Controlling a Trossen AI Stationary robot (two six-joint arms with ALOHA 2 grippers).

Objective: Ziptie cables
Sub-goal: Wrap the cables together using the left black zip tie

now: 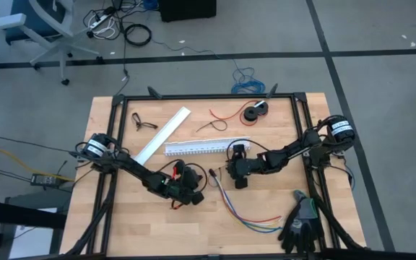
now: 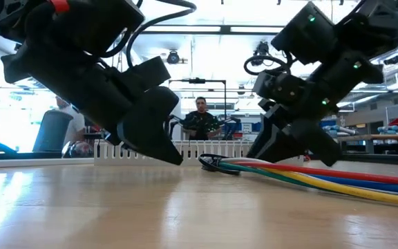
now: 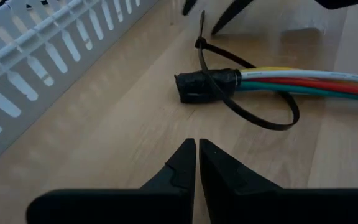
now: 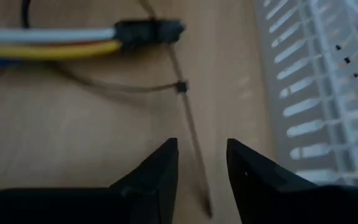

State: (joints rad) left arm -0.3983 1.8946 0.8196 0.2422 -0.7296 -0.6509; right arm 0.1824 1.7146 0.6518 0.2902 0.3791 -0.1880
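Note:
The cables (image 1: 245,214) lie on the table, a bunch of white, yellow, red, green and blue wires (image 3: 309,81) joined in a black sleeve (image 3: 207,86). A black zip tie (image 3: 266,121) lies in a loose loop around the bunch just behind the sleeve, and its tail (image 4: 192,134) lies along the table. My left gripper (image 3: 196,163) is shut and points at the sleeve from a short way off. My right gripper (image 4: 202,163) is open. Its fingers stand on either side of the tail and touch nothing that shows.
A white slotted cable duct (image 1: 201,147) lies just beyond both grippers, and a white strip (image 1: 163,133) lies slanted to its left. A black glove (image 1: 300,224) sits at the near right edge. A tape roll (image 1: 255,112) and a thin red wire (image 1: 222,115) lie far off. A person (image 2: 200,119) sits beyond the table.

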